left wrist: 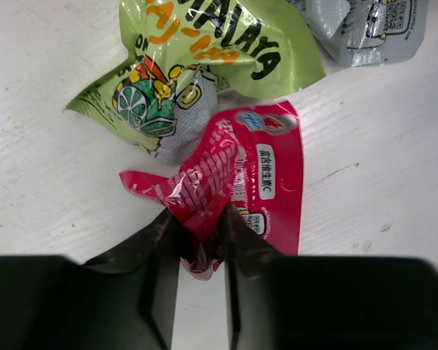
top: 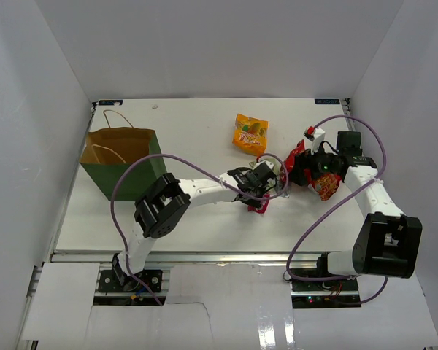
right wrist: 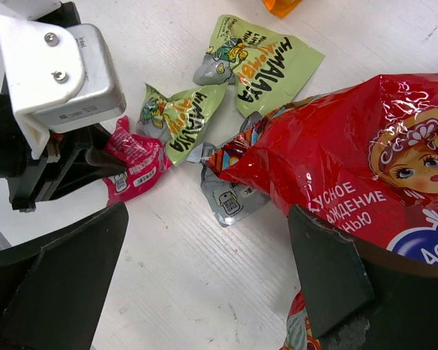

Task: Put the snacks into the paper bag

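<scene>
The table (top: 204, 219) carries the green paper bag (top: 117, 179) upright at its far left, mouth open, well apart from the snacks, which lie right of centre. The red chip bag (right wrist: 350, 160) lies under the right gripper (right wrist: 208, 219), whose jaws stand wide open; the packet's edge reaches between them and rests against one finger, but nothing is clamped. The orange pouch (top: 250, 134) lies alone, farther back. Two green sachets (right wrist: 270, 65) sit just beside the chip bag, one touching the pink sachet (left wrist: 241, 175). The left gripper (left wrist: 202, 240) has its fingers pinched onto the pink sachet's crumpled end. A silver sachet (right wrist: 230, 200) pokes out from under the chip bag.
</scene>
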